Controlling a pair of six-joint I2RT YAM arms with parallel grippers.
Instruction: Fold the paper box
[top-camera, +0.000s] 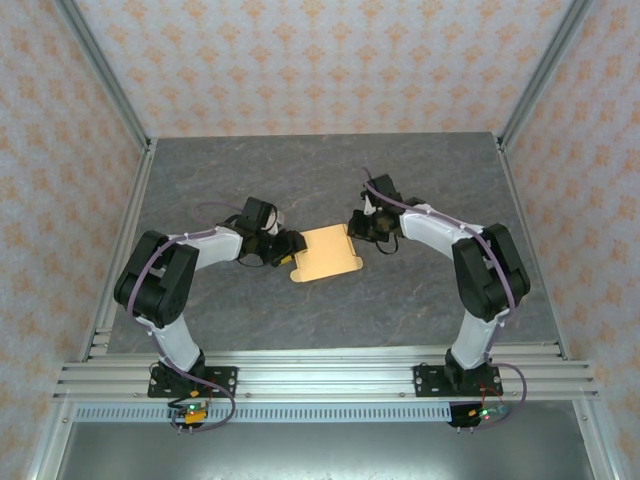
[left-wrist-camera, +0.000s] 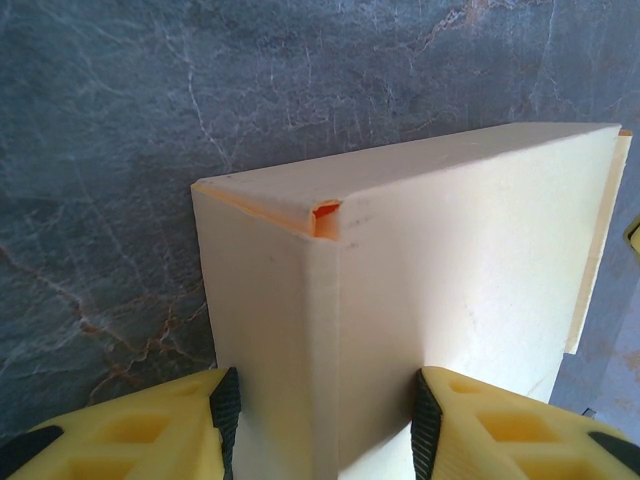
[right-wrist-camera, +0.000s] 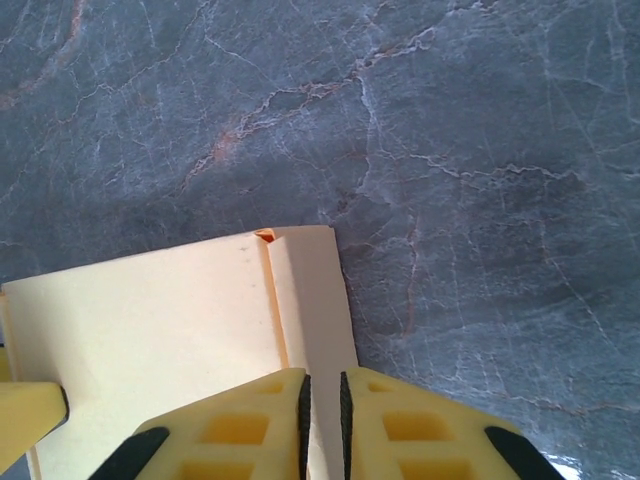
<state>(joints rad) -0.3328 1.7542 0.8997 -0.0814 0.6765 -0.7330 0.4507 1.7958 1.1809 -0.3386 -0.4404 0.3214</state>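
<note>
The paper box (top-camera: 325, 253), light orange-tan card, lies partly folded in the middle of the table between both arms. My left gripper (top-camera: 288, 250) is at its left edge. In the left wrist view a folded corner of the box (left-wrist-camera: 400, 260) stands between the yellow fingers (left-wrist-camera: 150, 430), and both black pads rest against its faces. My right gripper (top-camera: 362, 232) is at the box's far right corner. Its fingers (right-wrist-camera: 250, 420) are nearly together, above a narrow raised side flap (right-wrist-camera: 312, 290) of the box (right-wrist-camera: 150, 320).
The table (top-camera: 400, 180) is grey marble-patterned, with patterned walls on three sides and metal frame posts at the corners. An aluminium rail (top-camera: 330, 375) with both arm bases runs along the near edge.
</note>
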